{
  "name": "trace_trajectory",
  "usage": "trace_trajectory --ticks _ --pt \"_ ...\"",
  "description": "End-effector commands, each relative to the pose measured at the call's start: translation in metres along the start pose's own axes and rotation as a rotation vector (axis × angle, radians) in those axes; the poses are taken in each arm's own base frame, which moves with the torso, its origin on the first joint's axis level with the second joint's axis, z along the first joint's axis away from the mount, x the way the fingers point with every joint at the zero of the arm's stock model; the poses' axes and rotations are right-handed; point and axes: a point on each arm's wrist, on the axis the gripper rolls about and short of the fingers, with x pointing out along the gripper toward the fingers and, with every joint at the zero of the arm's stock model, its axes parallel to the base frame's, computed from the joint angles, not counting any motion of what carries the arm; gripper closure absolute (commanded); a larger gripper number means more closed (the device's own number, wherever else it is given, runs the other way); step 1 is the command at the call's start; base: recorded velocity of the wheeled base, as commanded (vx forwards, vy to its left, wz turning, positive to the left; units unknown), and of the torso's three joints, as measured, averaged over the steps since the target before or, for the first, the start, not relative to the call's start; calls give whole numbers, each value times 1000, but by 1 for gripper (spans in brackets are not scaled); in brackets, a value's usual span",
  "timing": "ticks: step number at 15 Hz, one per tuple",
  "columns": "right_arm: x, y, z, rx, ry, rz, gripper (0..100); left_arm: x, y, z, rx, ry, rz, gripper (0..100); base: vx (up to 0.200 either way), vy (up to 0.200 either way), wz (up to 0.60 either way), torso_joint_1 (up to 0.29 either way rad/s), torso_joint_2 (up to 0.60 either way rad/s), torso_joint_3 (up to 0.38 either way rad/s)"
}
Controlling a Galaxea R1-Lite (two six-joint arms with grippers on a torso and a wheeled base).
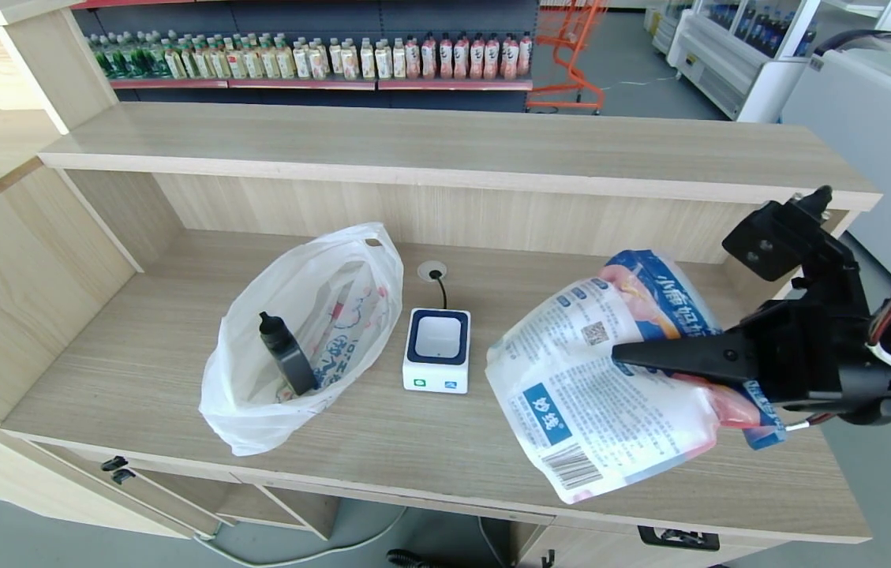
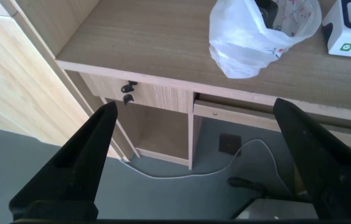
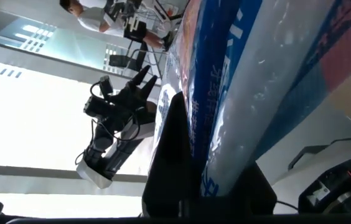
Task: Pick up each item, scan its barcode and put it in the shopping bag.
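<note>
step: scanning | right gripper (image 1: pixel 634 359) clamps food pouch (image 1: pixel 571 386) beside barcode scanner (image 1: pixel 437 347); left gripper (image 2: pixel 195 109) splayed, empty | next: likely turn printed barcode (image 1: pixel 575 465) toward scanner

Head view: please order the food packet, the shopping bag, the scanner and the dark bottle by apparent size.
1. food packet, but it is raised nearer the camera, so its place against the bag is unsure
2. shopping bag
3. scanner
4. dark bottle

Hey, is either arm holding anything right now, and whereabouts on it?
The right end effector is shut on the food pouch, clamped from its side edge about midway, with the barcode hanging lower. The left end effector is open, holding nothing.
</note>
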Motion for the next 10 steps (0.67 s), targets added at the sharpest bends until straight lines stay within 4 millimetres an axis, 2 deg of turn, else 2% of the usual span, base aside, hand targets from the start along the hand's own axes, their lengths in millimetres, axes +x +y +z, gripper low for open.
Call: trace_trajectory --ticks 1,3,10 --pt "9 5 -3 -8 22 21 100 0 0 0 0 0 1 0 0 0 0 0 0 0" --pt "19 8 -3 -16 18 7 100 0 0 0 0 0 1 0 0 0 0 0 0 0" --pt "25 11 -6 -23 34 24 100 0 0 0 0 0 1 0 0 0 0 0 0 0"
